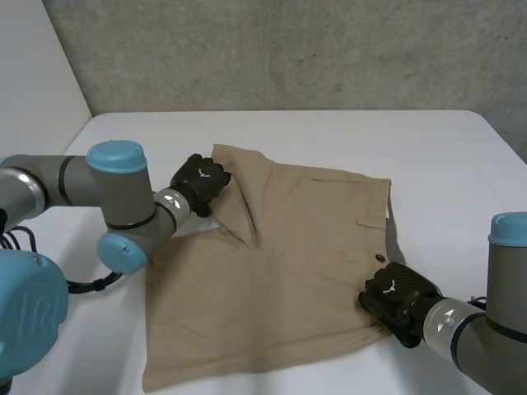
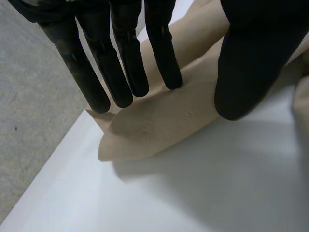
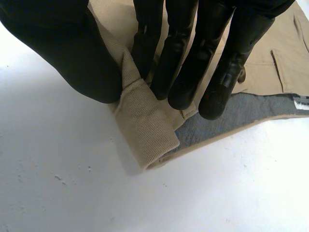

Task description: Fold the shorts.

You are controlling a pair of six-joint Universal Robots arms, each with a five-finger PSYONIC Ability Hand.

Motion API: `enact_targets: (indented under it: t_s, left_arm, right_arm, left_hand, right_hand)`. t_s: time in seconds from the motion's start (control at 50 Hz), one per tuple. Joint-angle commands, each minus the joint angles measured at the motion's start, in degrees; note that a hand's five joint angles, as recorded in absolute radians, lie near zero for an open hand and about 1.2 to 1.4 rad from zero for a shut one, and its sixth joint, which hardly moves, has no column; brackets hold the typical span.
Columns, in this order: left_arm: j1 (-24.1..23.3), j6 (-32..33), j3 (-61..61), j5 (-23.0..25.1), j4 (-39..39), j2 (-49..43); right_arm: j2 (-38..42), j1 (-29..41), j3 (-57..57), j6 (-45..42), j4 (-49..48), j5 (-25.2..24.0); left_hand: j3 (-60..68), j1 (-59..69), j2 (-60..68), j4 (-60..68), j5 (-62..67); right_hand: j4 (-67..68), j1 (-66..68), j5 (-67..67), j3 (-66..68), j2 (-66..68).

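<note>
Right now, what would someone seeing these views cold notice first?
The tan shorts lie spread across the middle of the white table, with both black hands on them. The left hand pinches the far left corner, which is raised and held out over the bare table. The right hand pinches the waistband at its near end, where the grey lining shows.

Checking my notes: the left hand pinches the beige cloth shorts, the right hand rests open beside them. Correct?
Not quite. The right wrist view shows the right hand also pinching the beige cloth shorts, at their waistband edge; the left hand pinches them as stated.
</note>
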Motion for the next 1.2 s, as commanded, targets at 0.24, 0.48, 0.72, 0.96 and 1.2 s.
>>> enact_targets:
  t_s: [0.24,0.48,0.72,0.96,1.2]
  left_arm:
    - [0.6,-0.5,-10.0,-14.0,1.4,9.3]
    - [-0.2,-0.5,-16.2,-19.9,2.3,12.3]
    - [-0.3,-0.4,-12.0,-13.4,6.6,13.5]
    - [0.1,-0.3,-3.8,-5.4,5.0,4.8]
    - [0.5,1.0,0.6,-5.2,-0.9,-0.1]
  right_arm:
    - [0.4,0.1,-0.3,0.0,-1.1,0.0]
    - [0.3,0.2,0.0,-0.1,-1.1,0.1]
    - [0.3,0.2,0.1,0.0,-1.2,0.1]
    - [0.4,0.0,0.1,0.0,-1.3,0.0]
    - [0.6,-0.1,-0.1,-0.1,-1.8,0.0]
  left_hand:
    - [34.2,33.0,33.3,34.1,34.6]
    - [-10.9,-12.1,-11.7,-10.9,-10.5]
    - [-10.2,-11.4,-11.1,-10.3,-9.8]
    - [-8.8,-10.0,-9.7,-8.9,-8.5]
    - [-8.8,-10.0,-9.7,-8.9,-8.5]
  right_hand:
    - [11.7,23.0,12.7,11.4,12.3]
    - [11.7,23.0,12.7,11.4,12.3]
    - [11.7,23.0,12.7,11.4,12.3]
    - [11.7,23.0,12.7,11.4,12.3]
    - [11.7,23.0,12.7,11.4,12.3]
